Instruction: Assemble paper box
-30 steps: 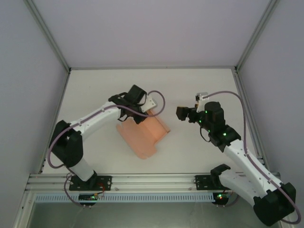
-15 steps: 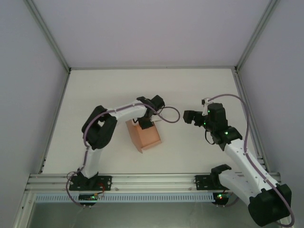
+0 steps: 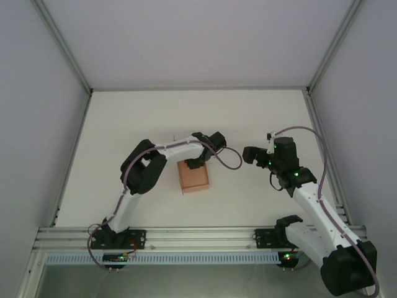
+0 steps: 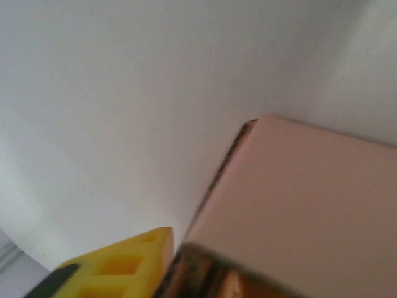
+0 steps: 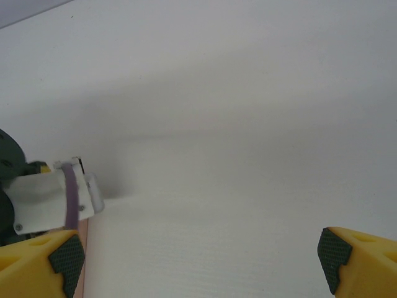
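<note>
At table centre, top view: paper box (image 3: 193,178) sits as a compact, squarish salmon-pink block on the white table (image 3: 136,124), its sides roughly square to the table edges. One second ago the card lay wider and flatter, skewed, with one long panel reaching toward the near side. Half a second ago it was already smaller, still rotated.

Left gripper (image 3: 196,163) points down at the far edge of the box, touching or just above it; cannot tell which. The left arm (image 3: 144,171) is folded tighter than before, with its elbow drawn in toward the centre and its wrist shifted to the right.

Left wrist view: pink card surface at close range, one corner against the table. One yellow finger (image 4: 118,270) shows at the lower left, just beside the card's edge. Whether the fingers are apart or clamped on the card cannot be told.

Right gripper (image 3: 249,155) hovers to the right of the box, apart from it, and has shifted slightly right since a second ago. Right wrist view: its yellow fingers (image 5: 43,257) stand wide apart with nothing between them, as before.
</note>
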Motion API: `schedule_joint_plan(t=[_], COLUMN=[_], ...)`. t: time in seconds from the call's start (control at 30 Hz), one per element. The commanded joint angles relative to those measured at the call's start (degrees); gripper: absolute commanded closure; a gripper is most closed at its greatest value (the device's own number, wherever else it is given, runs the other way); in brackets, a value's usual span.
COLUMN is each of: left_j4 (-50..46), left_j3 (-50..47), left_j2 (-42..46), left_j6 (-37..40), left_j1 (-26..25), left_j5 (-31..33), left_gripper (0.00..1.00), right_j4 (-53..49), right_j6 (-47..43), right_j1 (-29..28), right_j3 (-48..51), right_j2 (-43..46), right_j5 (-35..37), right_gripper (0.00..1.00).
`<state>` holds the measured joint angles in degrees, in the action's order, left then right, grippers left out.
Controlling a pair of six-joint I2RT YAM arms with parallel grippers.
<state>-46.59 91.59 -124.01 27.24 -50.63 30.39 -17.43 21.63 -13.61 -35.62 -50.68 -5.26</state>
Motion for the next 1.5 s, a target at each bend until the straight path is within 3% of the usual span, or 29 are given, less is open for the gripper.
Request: schedule_joint_plan(t=[0.0, 0.07, 0.2, 0.27, 0.3, 0.43, 0.57, 0.87, 1.07, 1.27, 1.47], left_j4=[7.5, 8.5, 7.5, 7.2, 7.3, 8.5, 10.2, 9.4, 9.4, 14.1, 19.4], left_j3=[-2.6, -3.9, -4.7, -5.5, -5.8, -7.0, -7.1, -2.1, 1.2, -6.7, -19.3], left_j2=[2.8, 5.8, 10.7, 13.2, 14.4, 19.4, 21.2, 12.9, 11.4, 20.3, 32.6], left_j6=[1.4, 2.8, 3.8, 4.6, 5.0, 6.2, 8.3, 10.3, 5.8, -1.3, -19.5], left_j1=[0.2, 0.2, 0.3, 0.2, 0.2, 0.3, 0.3, 0.8, 2.8, 7.1, 13.1], left_j5=[-9.6, -11.1, -12.5, -14.1, -14.9, -20.5, -19.8, -21.3, -22.6, -19.5, -16.0], left_gripper=[0.46, 0.34, 0.25, 0.04, 0.0, 0.0, 0.0, 0.0, 0.0, 0.0, 0.0], right_j4=[0.2, 0.3, 0.6, 1.0, 1.2, 1.7, 1.7, 0.5, -0.6, -3.2, -9.9], right_j6=[0.7, 0.3, -0.4, -0.8, -1.0, -1.8, -2.1, -2.4, -2.5, -3.6, -1.8], right_j1=[0.7, 1.1, 1.7, 1.9, 2.0, 2.3, 2.4, 2.5, 2.7, 0.9, -4.6], right_j3=[0.4, 0.2, 0.2, 0.2, 0.0, -0.5, -1.5, -1.9, -3.7, -8.8, -16.5], right_j2=[0.2, -0.1, -0.2, -0.4, -0.5, -1.7, -3.3, -3.5, -3.9, -9.1, -17.7], right_j5=[-1.4, -1.4, -2.4, -3.6, -4.0, -5.2, -6.2, -5.8, -5.4, -4.0, -3.8], right_gripper=[0.01, 0.01, 0.01, 0.01, 0.01, 0.01, 0.01, 0.01, 0.01, 0.01, 0.01])
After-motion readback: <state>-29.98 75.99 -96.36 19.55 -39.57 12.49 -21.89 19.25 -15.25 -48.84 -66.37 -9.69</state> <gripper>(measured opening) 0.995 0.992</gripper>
